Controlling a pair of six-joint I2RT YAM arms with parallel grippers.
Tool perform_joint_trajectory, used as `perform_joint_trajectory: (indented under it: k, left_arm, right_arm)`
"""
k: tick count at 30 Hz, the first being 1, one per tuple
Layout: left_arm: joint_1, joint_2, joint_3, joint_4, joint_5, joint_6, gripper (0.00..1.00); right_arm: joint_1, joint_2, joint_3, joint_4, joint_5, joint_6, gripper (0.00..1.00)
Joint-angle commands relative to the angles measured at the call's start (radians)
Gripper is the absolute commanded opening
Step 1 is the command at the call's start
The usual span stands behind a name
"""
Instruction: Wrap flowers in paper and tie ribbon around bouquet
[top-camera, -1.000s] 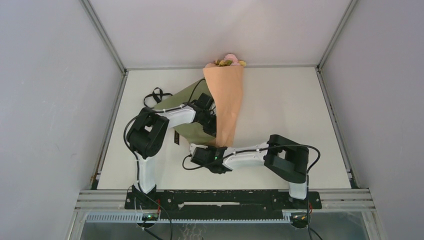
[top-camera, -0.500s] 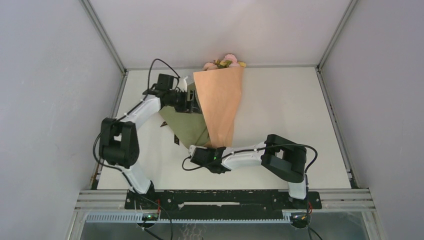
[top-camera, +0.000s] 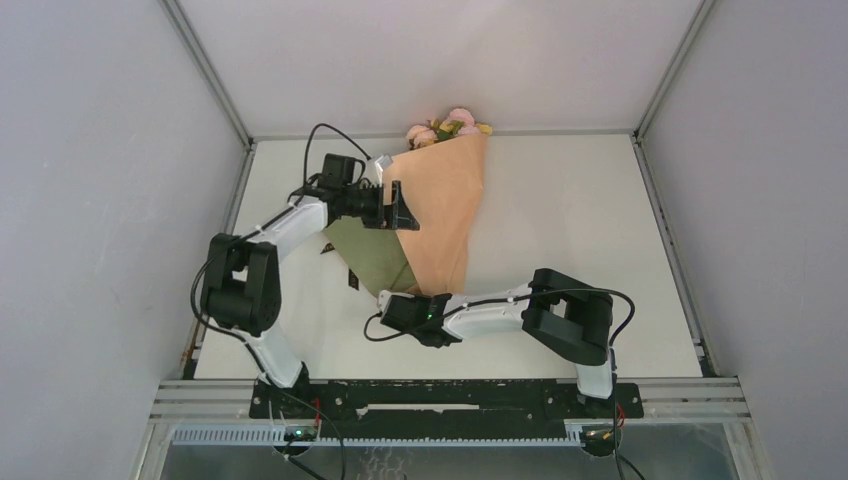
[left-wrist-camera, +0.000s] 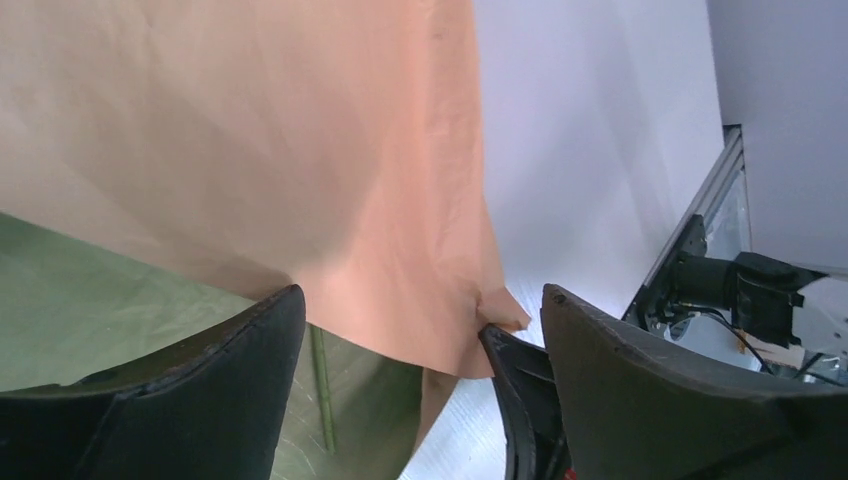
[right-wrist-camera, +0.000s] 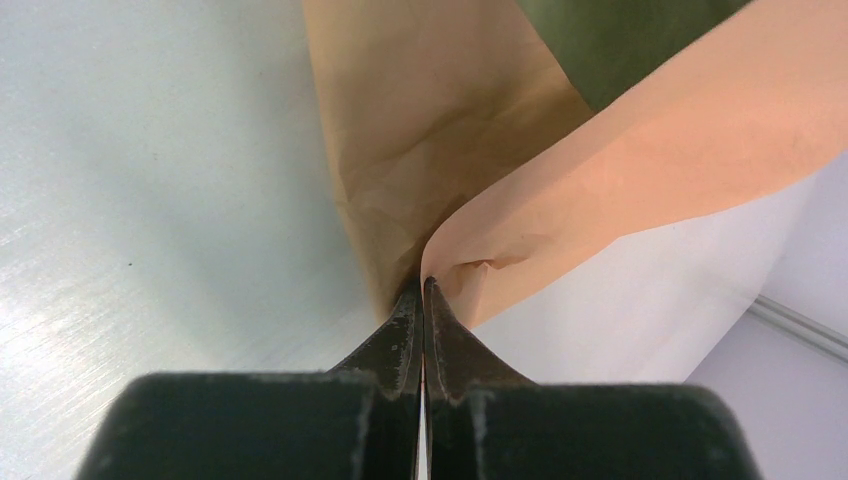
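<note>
Two arms meet at one bouquet (top-camera: 445, 215), a tapered peach-orange cone lying on the white worktop (top-camera: 580, 210) with its wide end at the middle of the far edge and its narrow end pointing towards the near edge. Flowers (top-camera: 447, 127), pink and yellow, project from the wide end against the grey back wall (top-camera: 430, 60). The right hand (top-camera: 432, 297) (right-wrist-camera: 425, 285) is clenched on the paper (right-wrist-camera: 520, 215) at the narrow end, its fingers pressed flat together with the peach sheet pinched between them. The left hand (top-camera: 400, 208) (left-wrist-camera: 418, 300) is released: its fingers stand wide apart at the cone's left edge, where the loose peach edge hangs in front of them. A separate olive-green sheet spreads on the worktop to the left of the cone, partly covered by the left forearm; in the left wrist view a thin green stem (left-wrist-camera: 321, 385) lies on it. A short black end of the ribbon (top-camera: 352, 279) shows at the green sheet's near-left edge; the rest cannot be traced. One black cable (top-camera: 340, 132) arcs above the left wrist. From the left wrist, the peach sheet blocks the blooms.
</note>
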Motion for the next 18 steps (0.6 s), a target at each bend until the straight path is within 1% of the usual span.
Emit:
perform_joint_trajectory:
  k: [1, 2, 5, 7, 8, 9, 10, 11, 12, 18]
  left_arm:
    - [-0.026, 0.089, 0.064, 0.019, -0.039, -0.025, 0.89]
    - [-0.032, 0.102, 0.074, 0.019, -0.035, -0.026, 0.85]
    - [-0.036, 0.135, 0.098, 0.026, 0.019, -0.057, 0.65]
    - [-0.036, 0.147, 0.103, 0.035, 0.046, -0.080, 0.42]
    - [-0.035, 0.148, 0.102, 0.039, 0.051, -0.085, 0.25]
    - [-0.034, 0.146, 0.098, 0.045, 0.054, -0.086, 0.13]
    - [-0.032, 0.145, 0.092, 0.050, 0.050, -0.089, 0.04]
    - [-0.028, 0.142, 0.087, 0.053, 0.043, -0.089, 0.01]
    - [-0.023, 0.142, 0.081, 0.056, 0.036, -0.088, 0.00]
    - [0.013, 0.158, 0.070, 0.042, -0.048, -0.082, 0.00]
  right_arm:
    - [0.002, 0.014, 0.023, 0.012, -0.044, 0.008, 0.00]
    - [0.003, 0.013, 0.024, 0.011, -0.043, 0.008, 0.00]
    - [0.005, 0.013, 0.023, 0.007, -0.041, 0.008, 0.00]
    - [0.005, 0.011, 0.024, 0.004, -0.040, 0.012, 0.00]
    - [0.004, 0.011, 0.024, 0.004, -0.039, 0.013, 0.00]
    - [0.004, 0.011, 0.024, 0.003, -0.038, 0.015, 0.00]
    - [0.006, 0.010, 0.023, 0.002, -0.038, 0.017, 0.00]
    - [0.006, 0.009, 0.023, -0.002, -0.037, 0.020, 0.00]
    - [0.006, 0.007, 0.023, -0.004, -0.035, 0.022, 0.00]
    - [0.009, 0.003, 0.023, -0.016, -0.036, 0.030, 0.00]
